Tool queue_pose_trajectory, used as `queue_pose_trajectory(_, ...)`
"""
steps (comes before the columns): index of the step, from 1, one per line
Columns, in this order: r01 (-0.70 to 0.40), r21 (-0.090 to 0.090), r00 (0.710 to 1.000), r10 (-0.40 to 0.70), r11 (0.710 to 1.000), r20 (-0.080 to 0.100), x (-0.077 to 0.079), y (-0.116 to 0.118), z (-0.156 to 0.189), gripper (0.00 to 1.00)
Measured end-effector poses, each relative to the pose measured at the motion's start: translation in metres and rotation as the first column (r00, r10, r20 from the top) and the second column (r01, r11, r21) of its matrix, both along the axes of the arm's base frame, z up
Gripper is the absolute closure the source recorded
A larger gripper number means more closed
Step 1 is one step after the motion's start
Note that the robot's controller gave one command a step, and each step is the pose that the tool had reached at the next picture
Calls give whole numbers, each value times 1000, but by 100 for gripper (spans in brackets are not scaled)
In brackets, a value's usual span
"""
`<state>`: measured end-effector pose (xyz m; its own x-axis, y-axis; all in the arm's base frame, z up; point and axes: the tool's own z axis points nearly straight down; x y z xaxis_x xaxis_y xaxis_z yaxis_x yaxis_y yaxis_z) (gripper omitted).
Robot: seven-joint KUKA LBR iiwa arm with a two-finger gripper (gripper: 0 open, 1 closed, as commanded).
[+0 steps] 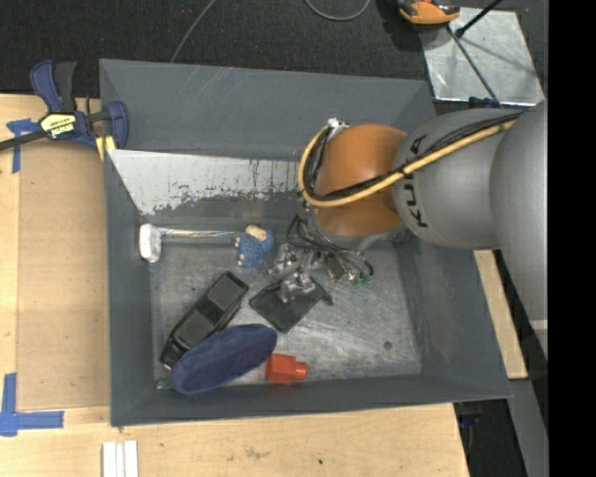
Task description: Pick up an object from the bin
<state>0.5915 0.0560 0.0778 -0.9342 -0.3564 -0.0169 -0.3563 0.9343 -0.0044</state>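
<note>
This looks like a robotics lab bench, not a home or a shop. 1 heavy grey industrial arm (484,177) comes in from the right, with an orange cover (358,168) at its wrist and a yellow cable (438,154) running along it. It hangs over a grey metal bin (279,112) whose far wall is scratched bare. In the bin lie unrelated test pieces: a black toy car (205,315), a dark blue pouch (222,358) and a red block (284,370). A thin wire (340,11) loops on the black surface (233,28) beyond.
</note>
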Motion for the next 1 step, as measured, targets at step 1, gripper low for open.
queue_pose_trajectory(1,-77,-1,997,77,997,-3,11,4,177,100)
